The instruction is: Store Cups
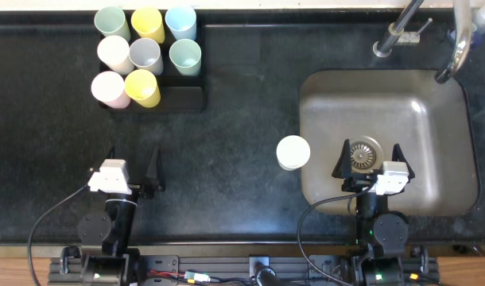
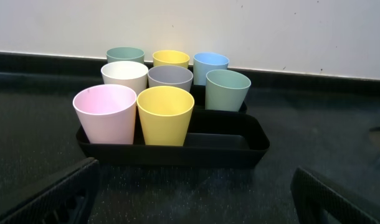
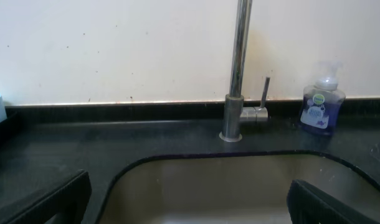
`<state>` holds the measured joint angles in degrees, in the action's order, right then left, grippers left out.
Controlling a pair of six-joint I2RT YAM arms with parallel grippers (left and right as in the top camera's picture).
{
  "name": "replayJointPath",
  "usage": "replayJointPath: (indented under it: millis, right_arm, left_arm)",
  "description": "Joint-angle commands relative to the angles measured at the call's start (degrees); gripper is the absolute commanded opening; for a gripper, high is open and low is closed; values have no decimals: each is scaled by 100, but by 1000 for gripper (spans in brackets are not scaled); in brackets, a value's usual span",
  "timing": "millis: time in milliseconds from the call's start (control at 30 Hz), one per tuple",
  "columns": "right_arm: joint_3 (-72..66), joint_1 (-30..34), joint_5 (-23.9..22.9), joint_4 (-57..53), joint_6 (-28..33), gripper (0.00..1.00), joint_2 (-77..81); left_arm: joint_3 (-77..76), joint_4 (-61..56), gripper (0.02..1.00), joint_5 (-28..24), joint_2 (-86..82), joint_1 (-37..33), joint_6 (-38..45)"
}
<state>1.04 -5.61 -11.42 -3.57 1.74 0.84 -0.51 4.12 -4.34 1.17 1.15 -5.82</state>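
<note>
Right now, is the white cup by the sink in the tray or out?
Out. The cup stands on the counter beside the sink, apart from the tray.

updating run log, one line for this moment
tray: eight cups, one slot free | white cup: on counter beside sink | left gripper: open | right gripper: open

left arm: folded back close to its base | left pincer (image 1: 133,159): pointed up the top view, fingers spread wide | right arm: folded back likewise | right pincer (image 1: 370,157): pointed the same way, fingers spread wide
</note>
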Motion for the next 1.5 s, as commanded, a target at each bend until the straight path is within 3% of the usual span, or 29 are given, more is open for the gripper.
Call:
replayJointPath:
  millis: [33, 400, 700, 933, 1100, 1500]
  right_arm:
    - [-76, 37, -20, 35, 15, 996, -59]
    - [76, 37, -4, -20, -332, 998, 87]
    - [3158, 37, 17, -2380, -354, 998, 2417]
    - [5633, 37, 1054, -5084, -345, 998, 4592]
    - [6618, 37, 1904, -6448, -345, 998, 5914]
    - [6793, -404, 2094, -7213, -299, 998, 8043]
  left_arm:
    - [7, 15, 998, -94, -68, 48, -61]
    - [7, 15, 1000, -94, -68, 48, -59]
    - [7, 15, 1000, -94, -68, 48, -61]
    - [7, 15, 1000, -94, -68, 48, -61]
    - [7, 15, 1000, -94, -68, 48, -61]
    - [7, 15, 1000, -94, -68, 48, -61]
